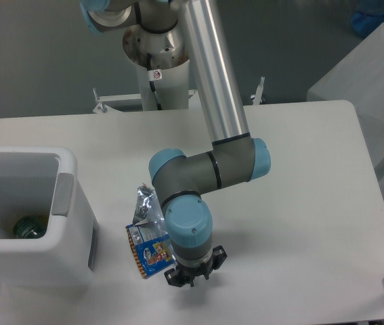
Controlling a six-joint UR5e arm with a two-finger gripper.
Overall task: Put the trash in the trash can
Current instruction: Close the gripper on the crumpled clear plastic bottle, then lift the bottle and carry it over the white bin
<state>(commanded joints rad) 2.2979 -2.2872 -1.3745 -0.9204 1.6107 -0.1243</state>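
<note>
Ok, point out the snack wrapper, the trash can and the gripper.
snack wrapper point(148, 249): fixed camera, on its blue printed face.
trash can point(68, 223): fixed camera, on its white right-hand wall.
gripper point(190, 276): fixed camera, between its black fingertips.

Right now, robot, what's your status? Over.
Gripper low beside the snack wrapper, fingers hidden, grip unclear. Wrapper on the table, outside the trash can. Nothing between them.

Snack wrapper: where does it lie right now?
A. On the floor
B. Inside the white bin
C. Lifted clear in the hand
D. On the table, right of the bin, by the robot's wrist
D. The snack wrapper lies on the table to the right of the white bin, partly hidden behind the wrist, with the hand just beside it.
</note>
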